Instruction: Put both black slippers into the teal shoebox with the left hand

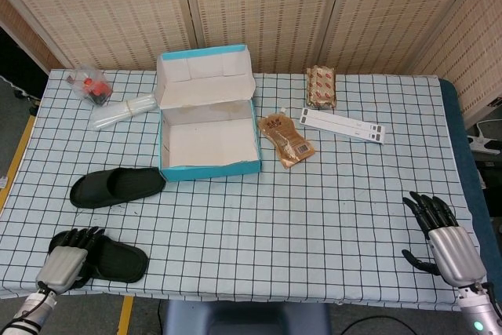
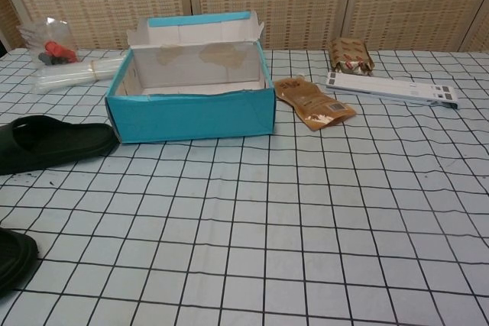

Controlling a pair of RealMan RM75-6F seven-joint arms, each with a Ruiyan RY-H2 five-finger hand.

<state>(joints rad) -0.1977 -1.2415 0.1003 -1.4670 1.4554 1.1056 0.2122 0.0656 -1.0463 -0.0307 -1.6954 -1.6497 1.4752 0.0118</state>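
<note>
Two black slippers lie at the table's front left. The far slipper [image 1: 118, 187] [image 2: 53, 143] is just left of the open, empty teal shoebox [image 1: 210, 167] [image 2: 191, 116]. The near slipper [image 1: 114, 260] [image 2: 11, 259] lies by the front edge. My left hand [image 1: 67, 259] is at this slipper's left end, with its fingertips [image 1: 81, 235] laid over the end; no closed grip shows. My right hand [image 1: 447, 238] hovers at the front right corner with its fingers spread and nothing in it. Neither hand appears in the chest view.
A brown pouch [image 1: 286, 140] lies right of the box, with a white strip [image 1: 343, 125] and a snack packet [image 1: 320, 86] beyond it. A bag with red contents [image 1: 90, 86] and a clear packet [image 1: 125, 110] sit at the back left.
</note>
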